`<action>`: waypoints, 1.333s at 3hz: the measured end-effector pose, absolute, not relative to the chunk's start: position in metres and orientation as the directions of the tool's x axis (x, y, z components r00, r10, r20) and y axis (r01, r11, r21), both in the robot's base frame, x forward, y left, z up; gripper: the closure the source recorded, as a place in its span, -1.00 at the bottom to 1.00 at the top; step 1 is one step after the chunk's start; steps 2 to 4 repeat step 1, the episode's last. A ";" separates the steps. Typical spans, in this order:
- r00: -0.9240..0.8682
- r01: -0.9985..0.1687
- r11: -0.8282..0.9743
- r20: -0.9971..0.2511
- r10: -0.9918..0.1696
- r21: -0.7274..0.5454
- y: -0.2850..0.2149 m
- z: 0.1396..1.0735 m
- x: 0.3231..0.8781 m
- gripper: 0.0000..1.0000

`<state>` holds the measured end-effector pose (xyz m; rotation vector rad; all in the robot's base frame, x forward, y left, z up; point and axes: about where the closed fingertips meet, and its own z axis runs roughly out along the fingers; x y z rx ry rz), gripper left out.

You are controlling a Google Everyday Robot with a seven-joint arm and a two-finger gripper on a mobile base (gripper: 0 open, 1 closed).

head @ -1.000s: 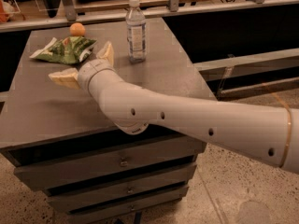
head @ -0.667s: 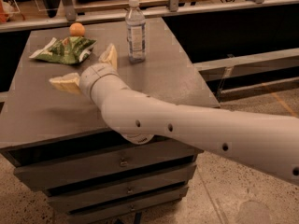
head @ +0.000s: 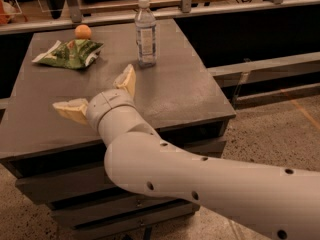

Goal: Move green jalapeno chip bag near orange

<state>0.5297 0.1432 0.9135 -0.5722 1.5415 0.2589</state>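
Note:
The green jalapeno chip bag lies flat on the dark table top at the far left. The orange sits just behind it, close to the bag's far edge. My gripper is open and empty, its two tan fingers spread wide over the table's middle. It is well in front of the bag, nearer the table's front edge. The white arm runs from the gripper down to the lower right.
A clear plastic water bottle stands upright at the back middle of the table, right of the bag. The table is a drawer cabinet. A railing and shelf run behind it. Speckled floor lies to the right.
My gripper has pulled back from the bag toward the table's front edge, still open and empty. The bag, orange and bottle have not moved.

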 end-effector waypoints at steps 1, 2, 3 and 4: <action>0.036 -0.504 0.844 -0.980 -0.194 -0.185 0.144 0.914 0.530 -1.00; 0.036 -0.504 0.844 -0.980 -0.194 -0.185 0.144 0.914 0.530 -1.00; 0.036 -0.504 0.844 -0.980 -0.194 -0.185 0.144 0.914 0.530 -1.00; 0.036 -0.504 0.844 -0.980 -0.194 -0.185 0.144 0.914 0.530 -1.00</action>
